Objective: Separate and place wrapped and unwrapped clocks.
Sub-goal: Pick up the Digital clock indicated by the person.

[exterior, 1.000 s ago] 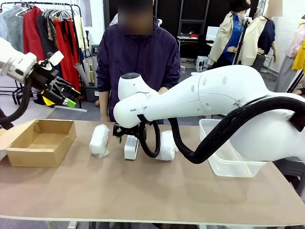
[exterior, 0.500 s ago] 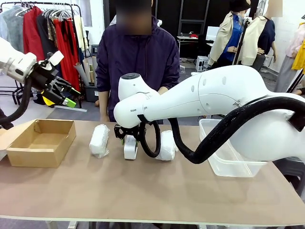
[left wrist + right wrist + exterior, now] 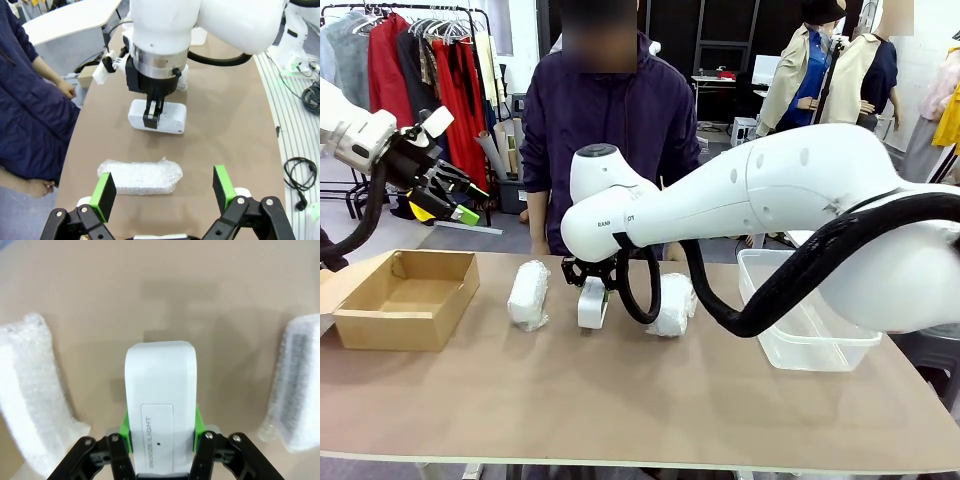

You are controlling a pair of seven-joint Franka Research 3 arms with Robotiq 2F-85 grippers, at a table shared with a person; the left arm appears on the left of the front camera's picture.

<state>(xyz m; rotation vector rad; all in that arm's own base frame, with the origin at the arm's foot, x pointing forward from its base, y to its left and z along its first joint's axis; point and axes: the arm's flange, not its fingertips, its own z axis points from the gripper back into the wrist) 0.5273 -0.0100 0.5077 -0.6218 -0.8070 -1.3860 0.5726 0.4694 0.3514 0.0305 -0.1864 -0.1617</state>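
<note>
The unwrapped clock (image 3: 592,304), a smooth white block, sits between the two wrapped clocks with my right gripper (image 3: 591,287) shut on its upper end. In the right wrist view the green pads (image 3: 126,426) press both sides of the unwrapped clock (image 3: 160,385), with a wrapped clock (image 3: 29,390) on one side and another wrapped clock (image 3: 295,385) on the other. One wrapped clock (image 3: 528,294) lies to the left, the other wrapped clock (image 3: 670,304) to the right. My left gripper (image 3: 458,200) hangs open high at the far left. Its own camera looks down at a wrapped clock (image 3: 140,176) and the held unwrapped clock (image 3: 165,117).
A brown cardboard box (image 3: 380,325) stands open at the table's left end. A clear plastic tub (image 3: 798,350) stands at the right. A person (image 3: 610,140) stands at the far side, with a sleeve and hand (image 3: 35,120) near the table edge. The table's near half is bare.
My right gripper has shut on the unwrapped clock and raised it slightly, and the right arm has risen a little. The left arm has not moved.
</note>
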